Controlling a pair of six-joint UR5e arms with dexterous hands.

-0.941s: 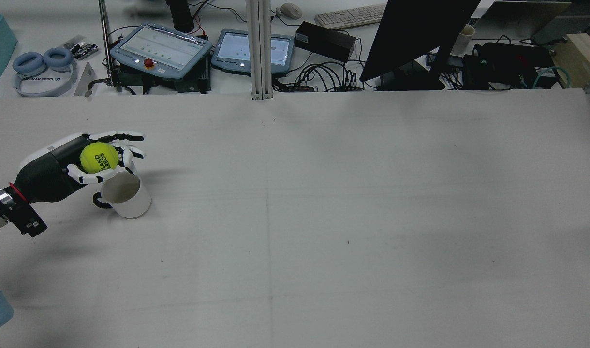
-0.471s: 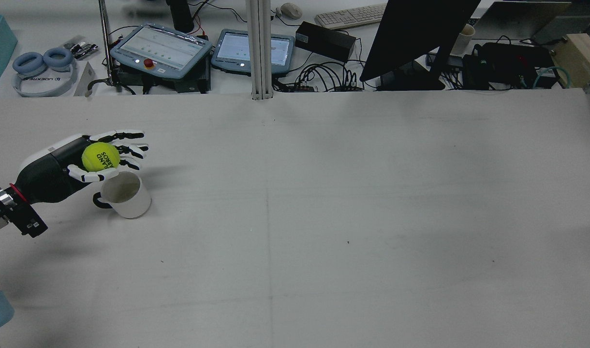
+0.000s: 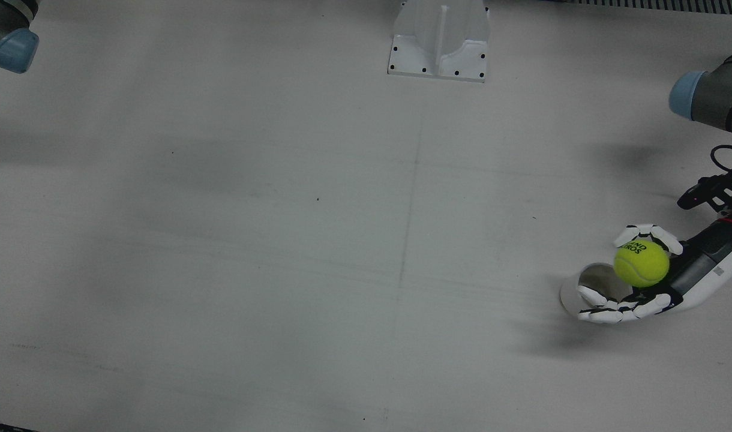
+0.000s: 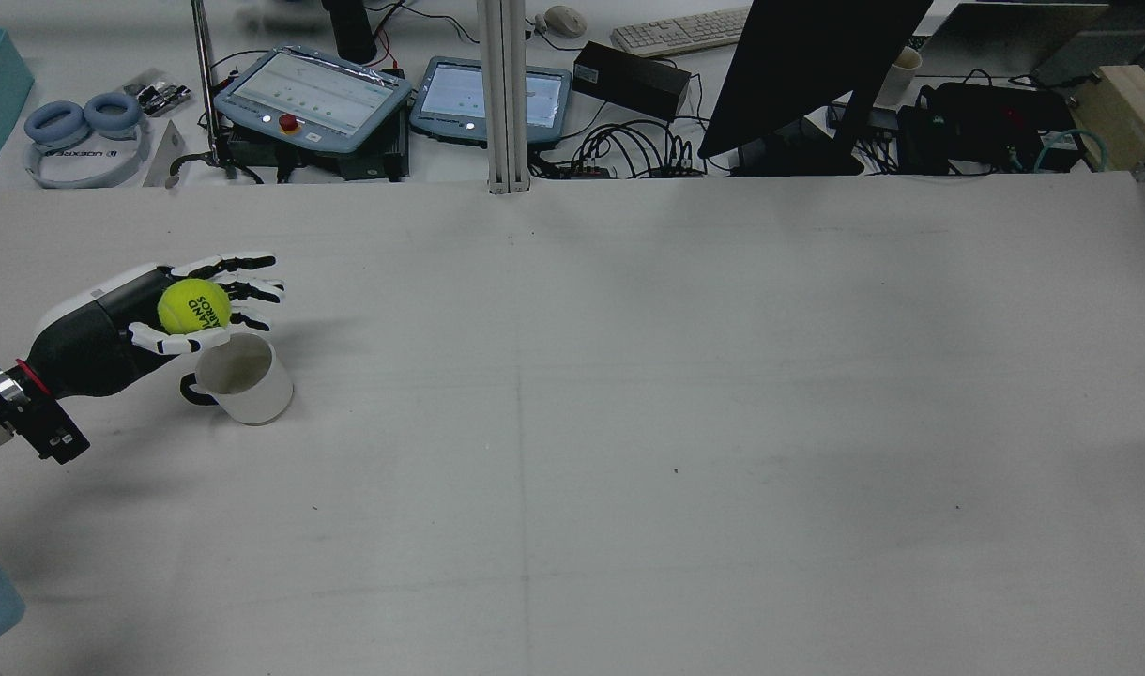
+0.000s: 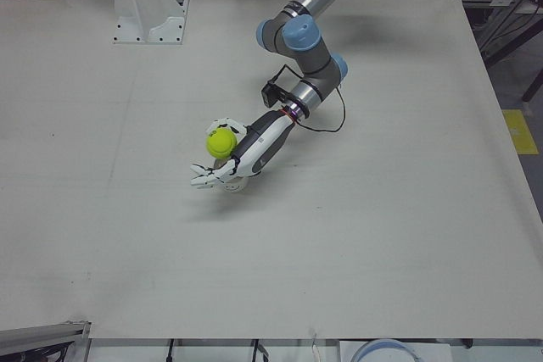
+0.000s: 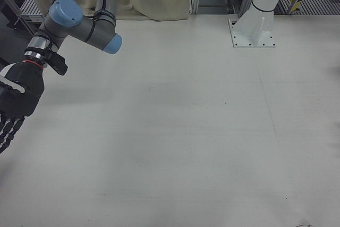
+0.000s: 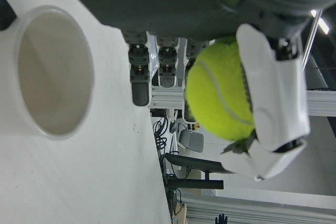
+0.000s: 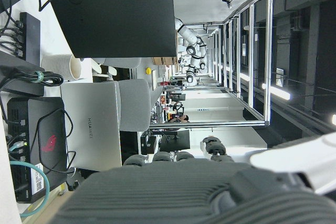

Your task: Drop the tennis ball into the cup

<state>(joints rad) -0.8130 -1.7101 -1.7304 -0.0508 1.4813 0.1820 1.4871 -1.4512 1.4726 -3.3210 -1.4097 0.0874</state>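
Black lettering on tennis ball (image 4: 193,307), held in left hand (image 4: 127,324): reads "LAND" over "ARROS" in rear view, leading letters hidden by curvature and fingers. Same print in front view (image 3: 641,263), too small to read fully.

Headphones (image 4: 83,141) on far desk: dark lettering on white box beneath, approximately "UDEXREAL"; exact characters uncertain.

Laptop lid (image 8: 89,129) in right hand view: brand "HUAWEI", running sideways in frame.

Black router-like box (image 8: 44,150) in right hand view: red emblem and white sticker with QR-type code, unreadable.

Teach pendant screens (image 4: 312,99): rows of content, illegible.
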